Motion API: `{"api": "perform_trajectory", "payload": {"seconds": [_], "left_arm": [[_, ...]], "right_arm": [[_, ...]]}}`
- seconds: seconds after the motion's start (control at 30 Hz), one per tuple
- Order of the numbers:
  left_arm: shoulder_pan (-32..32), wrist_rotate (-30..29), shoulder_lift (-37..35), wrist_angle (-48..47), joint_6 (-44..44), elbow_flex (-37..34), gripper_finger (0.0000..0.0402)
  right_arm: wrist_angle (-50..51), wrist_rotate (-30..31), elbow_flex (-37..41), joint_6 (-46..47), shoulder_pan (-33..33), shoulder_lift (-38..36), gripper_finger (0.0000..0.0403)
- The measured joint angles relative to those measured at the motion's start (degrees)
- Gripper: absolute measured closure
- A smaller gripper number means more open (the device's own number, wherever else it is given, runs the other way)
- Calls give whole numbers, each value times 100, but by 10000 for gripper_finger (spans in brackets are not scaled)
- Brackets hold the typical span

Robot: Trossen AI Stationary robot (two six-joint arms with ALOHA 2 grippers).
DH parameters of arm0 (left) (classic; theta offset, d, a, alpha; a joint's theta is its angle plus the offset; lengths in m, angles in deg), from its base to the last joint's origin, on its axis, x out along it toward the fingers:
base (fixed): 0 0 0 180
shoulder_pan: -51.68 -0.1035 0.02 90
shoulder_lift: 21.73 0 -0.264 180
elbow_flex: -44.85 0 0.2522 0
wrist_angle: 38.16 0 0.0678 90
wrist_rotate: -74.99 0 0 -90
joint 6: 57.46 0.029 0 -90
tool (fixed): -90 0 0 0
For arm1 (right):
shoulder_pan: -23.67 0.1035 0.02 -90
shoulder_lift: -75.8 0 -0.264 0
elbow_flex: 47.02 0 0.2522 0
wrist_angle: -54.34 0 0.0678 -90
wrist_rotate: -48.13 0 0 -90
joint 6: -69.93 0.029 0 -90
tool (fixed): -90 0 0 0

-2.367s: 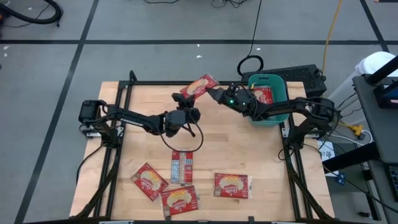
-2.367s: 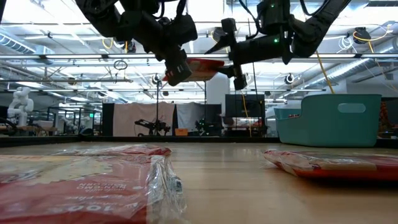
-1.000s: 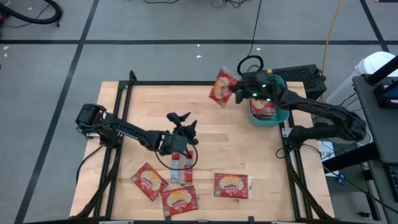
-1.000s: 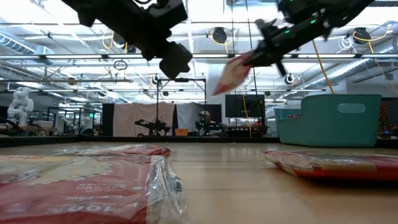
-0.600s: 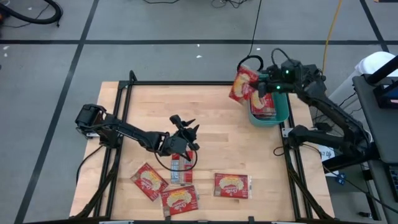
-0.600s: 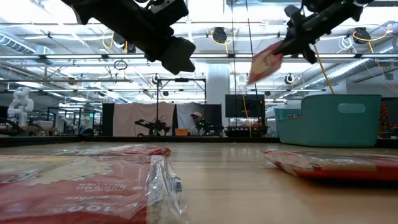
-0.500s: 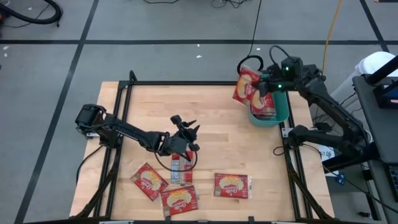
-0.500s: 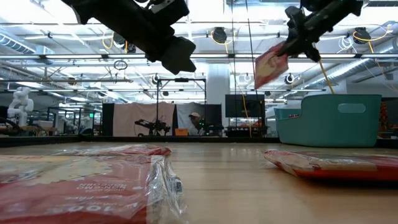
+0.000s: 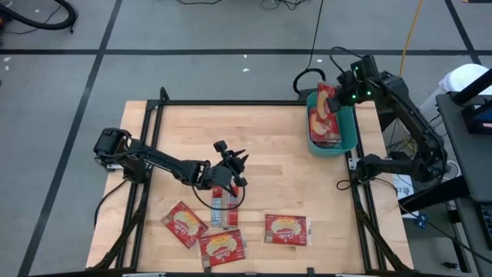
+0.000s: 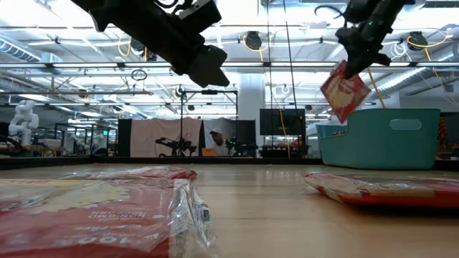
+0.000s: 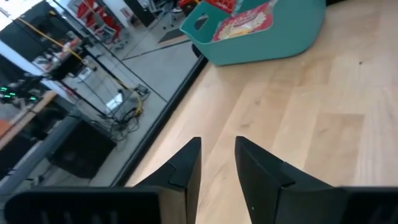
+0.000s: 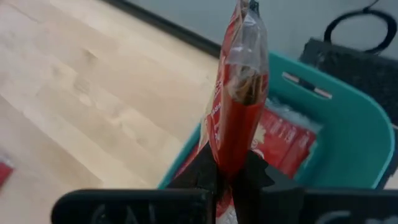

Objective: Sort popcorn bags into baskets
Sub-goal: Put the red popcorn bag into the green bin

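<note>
- While the wooden table (image 9: 277, 154) takes up most of the room, the teal basket (image 9: 350, 135) sits at its far right corner with a few red popcorn bags (image 9: 327, 137) already lying flat inside.
- The right gripper (image 9: 332, 98) hangs over the basket, clamped tight on one popcorn bag (image 10: 345, 90) dangling above the rim.
- The left gripper (image 9: 228, 163) hovers mid-table, fingers apart, nothing in them.
- Four loose packets (image 9: 286, 228) lie along the near edge.

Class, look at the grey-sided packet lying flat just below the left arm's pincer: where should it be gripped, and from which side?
Come straight down onto the grey packet. It lies flat and narrow, so pinch across its short width near the upper end, closest to the open left pincer. The red packet nearby leaves that end free.
</note>
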Motion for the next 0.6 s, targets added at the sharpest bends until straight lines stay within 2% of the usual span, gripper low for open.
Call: {"api": "perform_trajectory", "payload": {"seconds": [0.2,0.4,0.6], "left_arm": [[-115,420,0,-9,-64,0,304],[-112,461,0,-9,-47,0,304],[-114,461,0,-73,-50,0,304]], "right_arm": [[426,-45,-1,-329,-123,511,390],[542,-129,1,-447,-155,892,390],[521,307,1,-549,-155,1101,380]]}}
